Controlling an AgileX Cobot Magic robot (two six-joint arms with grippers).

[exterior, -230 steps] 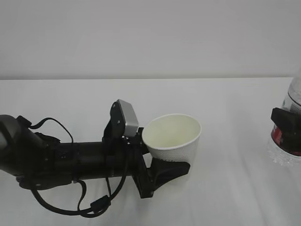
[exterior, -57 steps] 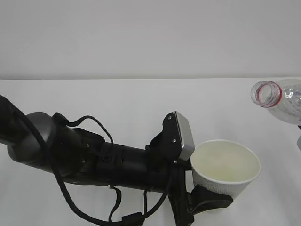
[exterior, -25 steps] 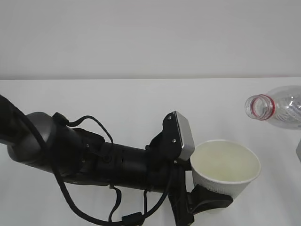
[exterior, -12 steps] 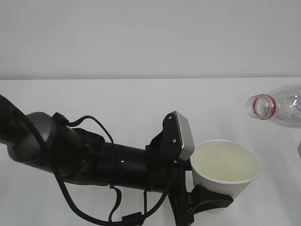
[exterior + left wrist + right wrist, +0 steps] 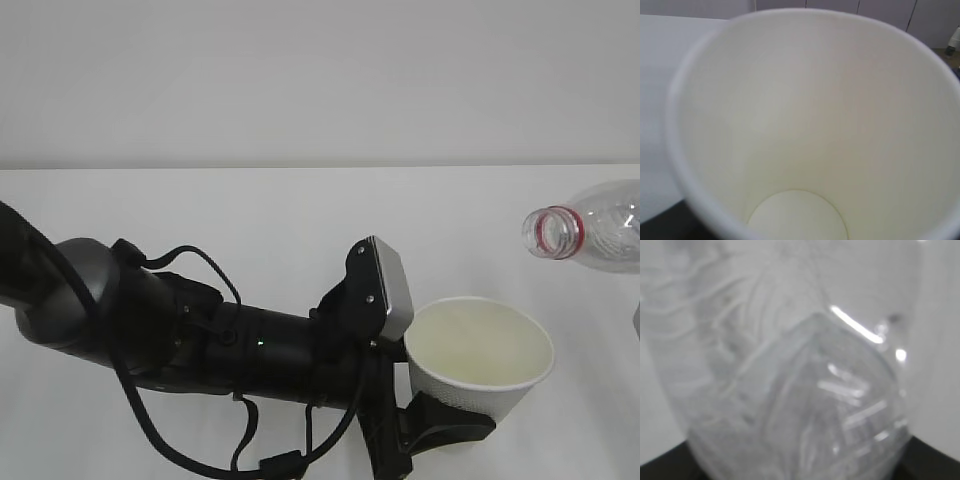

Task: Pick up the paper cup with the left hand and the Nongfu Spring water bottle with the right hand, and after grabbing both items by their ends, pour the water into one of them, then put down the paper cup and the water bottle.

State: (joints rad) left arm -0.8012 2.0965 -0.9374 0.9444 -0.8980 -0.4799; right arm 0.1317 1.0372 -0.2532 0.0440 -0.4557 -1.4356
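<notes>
The paper cup [image 5: 478, 352] is upright and lifted at the lower right, and my left gripper [image 5: 452, 408] is shut on its lower half, one black finger [image 5: 447, 427] showing under it. In the left wrist view the cup's cream inside [image 5: 840, 100] fills the frame. The Nongfu Spring water bottle [image 5: 600, 238] lies tilted nearly flat at the right edge. Its open mouth with the red neck ring [image 5: 553, 232] points left, above and to the right of the cup's rim. The bottle's clear ribbed body [image 5: 790, 365] fills the right wrist view between dark jaws. No stream of water shows.
A white table [image 5: 250, 210] runs back to a plain pale wall [image 5: 320, 80]. The left arm's thick black body with looping cables [image 5: 190, 340] lies across the lower left. A grey wrist plate [image 5: 390, 285] stands just left of the cup.
The bottle's mouth has wavered by only a little and dipped slightly. The left arm and the cup have moved to the lower right.
</notes>
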